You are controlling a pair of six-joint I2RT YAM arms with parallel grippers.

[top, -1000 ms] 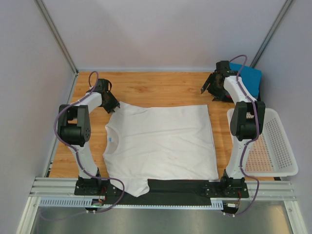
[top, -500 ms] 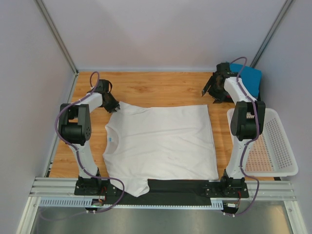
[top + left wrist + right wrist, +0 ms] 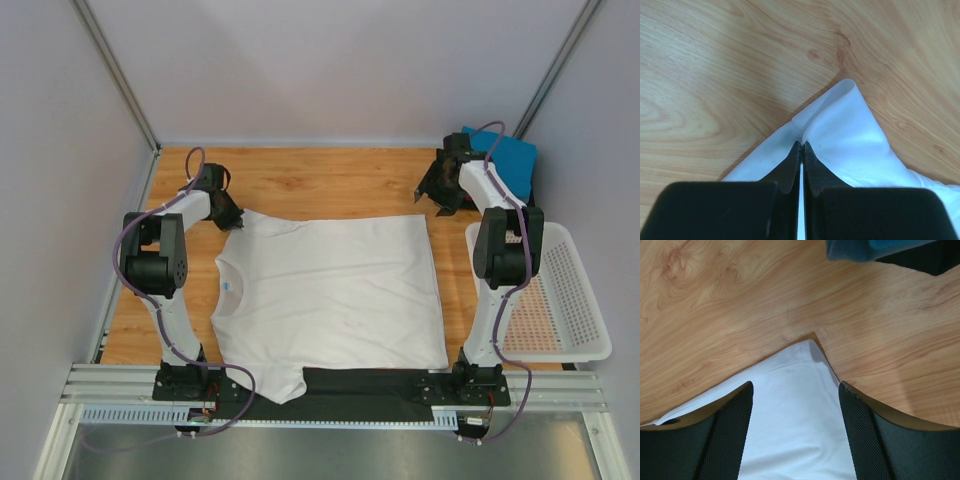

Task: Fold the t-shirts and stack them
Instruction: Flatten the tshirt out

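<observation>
blue t-shirt (image 3: 850, 249) mostly off-frame (top edge)

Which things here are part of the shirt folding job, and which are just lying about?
For the job:
- white tee, spread flat
- blue tee, at the far right corner
- left tool, shut on the white tee's sleeve
- right tool, open over the white tee's corner

Lying about:
- basket, at the right edge

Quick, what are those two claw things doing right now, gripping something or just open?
Left tool: closed on the sleeve of the white t-shirt.
Right tool: open over another corner, holding nothing.
</observation>
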